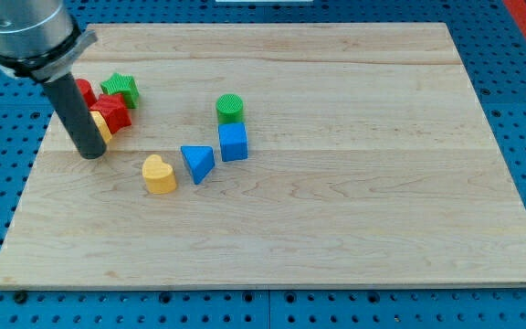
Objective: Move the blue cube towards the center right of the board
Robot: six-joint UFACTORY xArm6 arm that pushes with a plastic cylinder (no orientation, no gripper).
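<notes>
Currently your tip (91, 153) sits at the board's (354, 210) nine o'clock edge, holding nothing, touching the yellow block (101, 125) beside the red blocks (110, 111) and green star (120, 89). Blue cube (233, 142) lies left of center, green cylinder (230, 108) at its twelve, blue triangle (197, 163) and yellow heart (160, 174) at its eight.

Wooden board (354, 183) under scattered coloured blocks (233, 142)

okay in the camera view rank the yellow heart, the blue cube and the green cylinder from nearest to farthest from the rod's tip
From my tip, at the view's left:
1. yellow heart, just right of it.
2. blue cube, farther right, mid-board.
3. green cylinder, just above the cube, slightly farther.
</notes>
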